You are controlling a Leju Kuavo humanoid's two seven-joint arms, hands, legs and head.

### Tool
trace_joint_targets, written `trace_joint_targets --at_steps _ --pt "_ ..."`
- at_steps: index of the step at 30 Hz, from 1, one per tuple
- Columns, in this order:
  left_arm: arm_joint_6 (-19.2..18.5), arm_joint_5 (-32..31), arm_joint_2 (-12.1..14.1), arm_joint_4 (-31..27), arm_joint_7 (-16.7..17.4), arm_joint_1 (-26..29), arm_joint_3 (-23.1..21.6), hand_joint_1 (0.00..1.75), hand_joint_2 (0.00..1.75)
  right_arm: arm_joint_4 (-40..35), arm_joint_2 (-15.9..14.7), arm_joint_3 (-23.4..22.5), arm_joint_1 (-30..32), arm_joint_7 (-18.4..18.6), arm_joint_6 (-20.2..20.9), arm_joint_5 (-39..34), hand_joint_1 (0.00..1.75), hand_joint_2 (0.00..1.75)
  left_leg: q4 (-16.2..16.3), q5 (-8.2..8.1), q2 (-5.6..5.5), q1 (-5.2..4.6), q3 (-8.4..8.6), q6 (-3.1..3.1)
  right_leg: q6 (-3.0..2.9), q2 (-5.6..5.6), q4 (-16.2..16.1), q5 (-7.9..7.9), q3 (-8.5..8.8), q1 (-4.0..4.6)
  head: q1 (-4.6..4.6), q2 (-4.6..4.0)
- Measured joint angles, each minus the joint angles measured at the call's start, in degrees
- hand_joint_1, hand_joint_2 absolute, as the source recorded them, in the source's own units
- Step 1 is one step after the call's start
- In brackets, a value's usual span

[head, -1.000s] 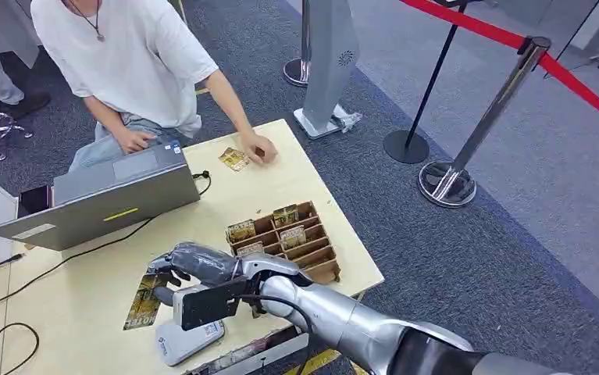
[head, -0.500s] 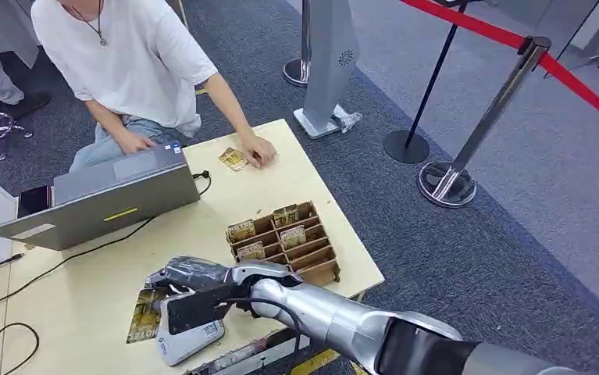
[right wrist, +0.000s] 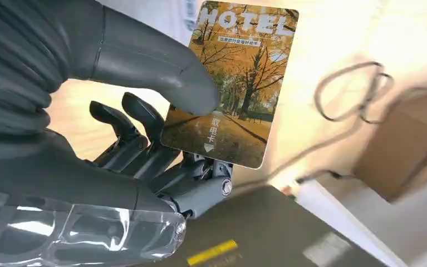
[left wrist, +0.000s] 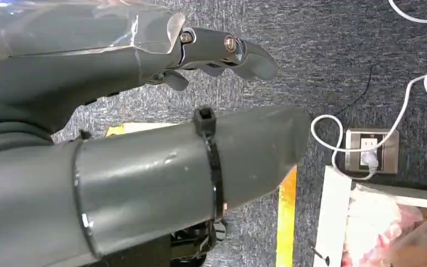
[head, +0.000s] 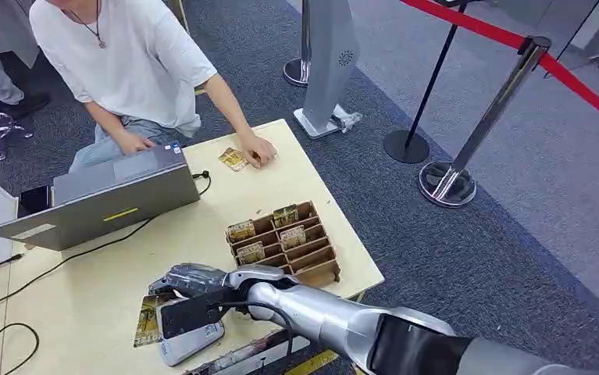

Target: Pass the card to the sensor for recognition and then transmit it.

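While the right arm reaches across the near edge of the table [head: 85, 281], the right hand [head: 183, 281] holds the card [head: 149, 320] low over the tabletop. From the head view, the card sticks out from the hand toward 8 o'clock, its printed face up, and lies just beside the pale sensor [head: 190, 340], which sits at about 5 o'clock from the card. Whether the card touches the sensor or the table is hard to say from here, because the wrist camera block covers that spot.

Seen from the right wrist, the card [right wrist: 233, 83] shows an autumn tree picture with the word HOTEL along one short end. The thick grey thumb [right wrist: 161, 72] presses on the printed face near one long edge, and the darker fingers [right wrist: 138, 139] curl in behind the card, so the hand [right wrist: 116, 144] pinches it between thumb and fingers. Most of the card stands clear of the hand.

The left hand [left wrist: 211, 55] hangs over dark carpet, fingers loosely curled apart with nothing in them.

At 2 o'clock from the right hand stands a brown card rack [head: 284, 242] with several cards upright in its slots. A grey laptop [head: 97, 199] sits at 11 o'clock. At the far edge of the table a person [head: 124, 62] in a white shirt rests a hand [head: 257, 150] beside another card [head: 233, 158].
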Motion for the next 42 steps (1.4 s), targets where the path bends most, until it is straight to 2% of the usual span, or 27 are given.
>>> trace_joint_targets --at_steps 6,15,20,27,32,42 --pt "-0.39 0.00 0.00 0.00 0.52 -0.07 0.00 0.00 0.00 5.76 0.65 3.42 -1.56 2.88 -1.70 3.97 1.75 1.75 0.00 0.00 0.00 0.00 0.00 0.00 0.00 0.00 0.00 0.00 0.00 0.00 0.02 0.00" --pt "-0.50 -0.17 0.02 0.00 0.61 -0.10 -0.02 0.00 0.00 11.34 1.31 6.75 -3.29 4.46 -3.41 5.77 1.75 1.75 0.00 0.00 0.00 0.00 0.00 0.00 0.00 0.00 0.00 0.00 0.00 0.00 0.00 0.00" --pt "-0.55 -0.20 0.02 0.00 0.70 -0.10 -0.07 0.00 0.00 12.78 1.44 8.50 -4.08 6.31 -5.44 8.69 1.75 1.75 0.00 0.00 0.00 0.00 0.00 0.00 0.00 0.00 0.00 0.00 0.00 0.00 0.00 0.00" --pt "-0.68 -0.15 0.02 0.00 0.70 -0.11 -0.09 0.00 0.00 13.61 1.46 10.86 -4.82 9.28 -11.25 13.98 1.75 1.75 0.00 0.00 0.00 0.00 0.01 0.00 0.00 0.00 0.00 0.00 0.00 0.00 0.00 0.00" --pt "-0.59 0.00 0.02 0.00 0.70 -0.11 -0.11 0.00 0.00 13.83 1.73 12.11 -5.10 10.64 -13.90 16.72 1.75 1.75 0.00 0.00 0.00 0.00 0.01 0.00 0.00 0.00 0.00 0.00 0.00 0.00 0.00 0.00" --pt "-0.70 0.00 0.02 0.00 0.70 -0.13 -0.15 0.00 0.00 13.87 1.92 13.02 -5.20 11.56 -15.34 18.84 1.75 1.75 0.00 0.00 0.00 0.00 0.01 0.00 0.00 0.00 0.00 0.00 0.01 0.00 0.00 0.00"
